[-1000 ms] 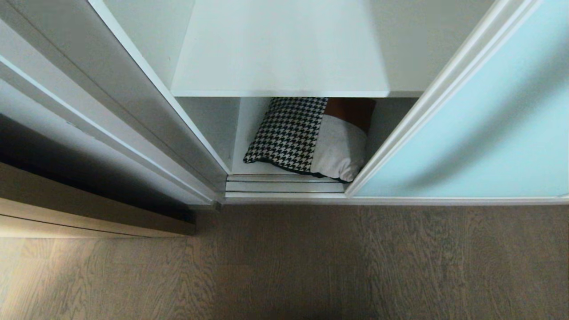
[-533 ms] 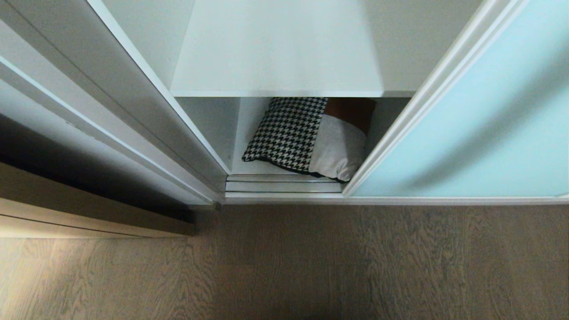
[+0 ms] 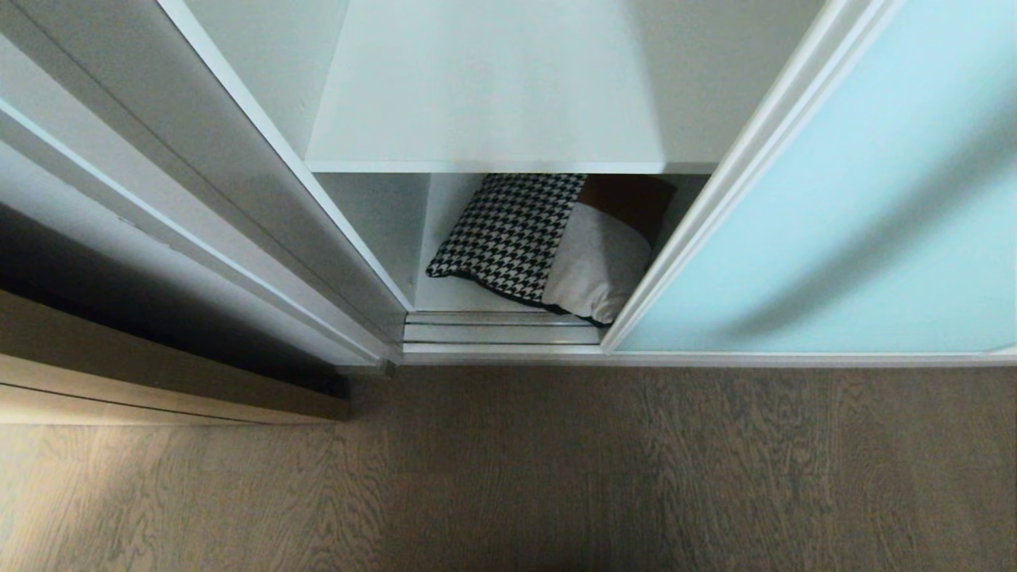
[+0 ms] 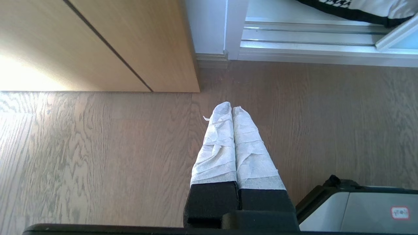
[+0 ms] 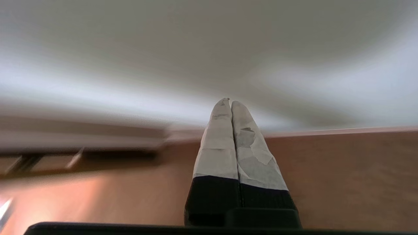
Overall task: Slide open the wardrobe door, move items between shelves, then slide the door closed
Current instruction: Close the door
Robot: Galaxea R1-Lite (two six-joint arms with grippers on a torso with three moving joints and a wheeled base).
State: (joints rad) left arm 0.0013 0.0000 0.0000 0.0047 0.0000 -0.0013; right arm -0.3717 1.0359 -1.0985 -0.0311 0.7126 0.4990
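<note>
The sliding wardrobe door (image 3: 834, 238), frosted pale aqua glass in a white frame, covers the right part of the opening. Its leading edge overlaps the cushion (image 3: 540, 246), houndstooth with rust-brown and cream patches, which lies on the lower shelf (image 3: 445, 298). The upper shelf (image 3: 477, 103) above it is bare. Neither arm shows in the head view. My right gripper (image 5: 230, 101) is shut and empty, its tips close to the door's pale surface (image 5: 209, 49), which is blurred. My left gripper (image 4: 232, 109) is shut and empty, hanging over the floor, with the cushion's edge (image 4: 359, 9) far beyond it.
A light wood cabinet (image 3: 159, 389) stands left of the wardrobe, beside the white side frame (image 3: 238, 199). The silver door track (image 3: 500, 330) runs along the wardrobe's foot. Grey wood-grain floor (image 3: 556, 477) fills the foreground. Part of my base (image 4: 365, 209) sits beside the left gripper.
The sliding door has moved left, narrowing the opening. The cushion's near corner has shifted slightly left with it.
</note>
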